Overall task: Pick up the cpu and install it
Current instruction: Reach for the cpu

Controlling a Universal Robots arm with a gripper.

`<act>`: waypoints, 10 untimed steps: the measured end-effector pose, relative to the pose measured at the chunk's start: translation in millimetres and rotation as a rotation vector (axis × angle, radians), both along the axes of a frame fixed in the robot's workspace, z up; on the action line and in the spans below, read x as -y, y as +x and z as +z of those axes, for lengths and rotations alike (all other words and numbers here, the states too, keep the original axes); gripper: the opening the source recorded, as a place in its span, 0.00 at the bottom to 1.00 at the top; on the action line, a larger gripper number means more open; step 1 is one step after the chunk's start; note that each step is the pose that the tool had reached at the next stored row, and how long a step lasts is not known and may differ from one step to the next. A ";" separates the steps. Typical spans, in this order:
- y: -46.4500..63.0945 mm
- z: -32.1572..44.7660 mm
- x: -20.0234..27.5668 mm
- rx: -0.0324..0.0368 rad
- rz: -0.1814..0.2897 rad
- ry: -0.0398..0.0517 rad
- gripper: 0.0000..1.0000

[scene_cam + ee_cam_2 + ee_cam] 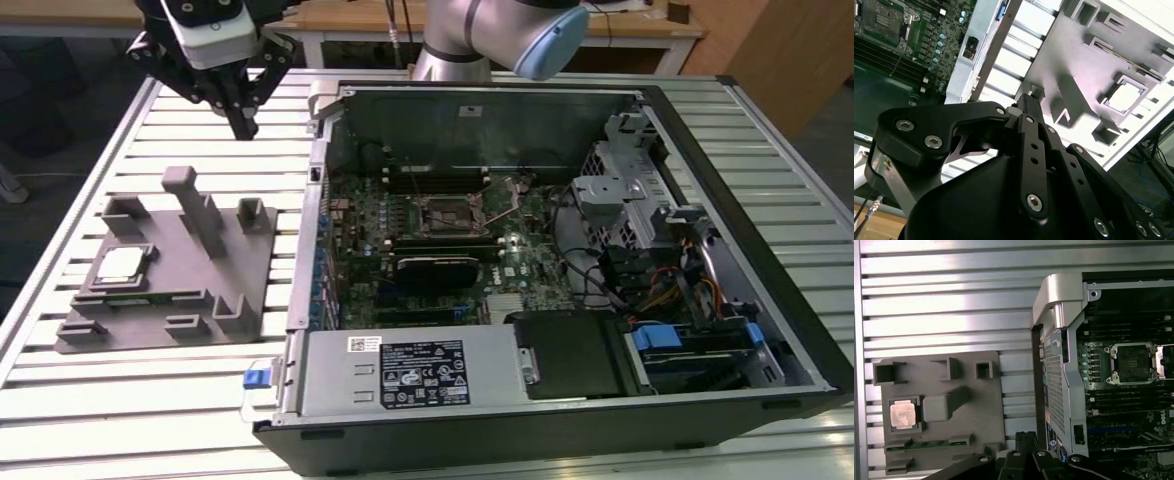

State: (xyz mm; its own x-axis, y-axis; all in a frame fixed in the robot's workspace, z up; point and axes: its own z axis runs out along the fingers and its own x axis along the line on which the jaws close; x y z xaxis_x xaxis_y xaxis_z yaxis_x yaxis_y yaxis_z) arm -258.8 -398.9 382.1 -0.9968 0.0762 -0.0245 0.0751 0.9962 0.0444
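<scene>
Exterior view: claw (246, 130) pinched together, empty, near tray (180, 275); first wrist view: cpu (903, 415) in tray pocket.

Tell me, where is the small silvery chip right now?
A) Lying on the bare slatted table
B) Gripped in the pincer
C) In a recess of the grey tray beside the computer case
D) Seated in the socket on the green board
C. The cpu lies in a recess of the grey tray, on the exterior view's left of the open case. The pincer is apart from the tray and holds nothing, and the socket is bare.
</scene>
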 end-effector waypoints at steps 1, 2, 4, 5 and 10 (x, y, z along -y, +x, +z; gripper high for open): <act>-0.5 0.0 0.0 0.0000 0.000 -0.0001 0.11; -1.1 -0.1 0.0 0.0000 0.000 0.0000 0.11; -2.4 -0.2 0.0 -0.0001 0.000 0.0000 0.11; -3.0 -0.3 0.0 0.0000 0.000 -0.0001 0.11; -5.7 -0.7 0.0 0.0000 0.000 0.0000 0.11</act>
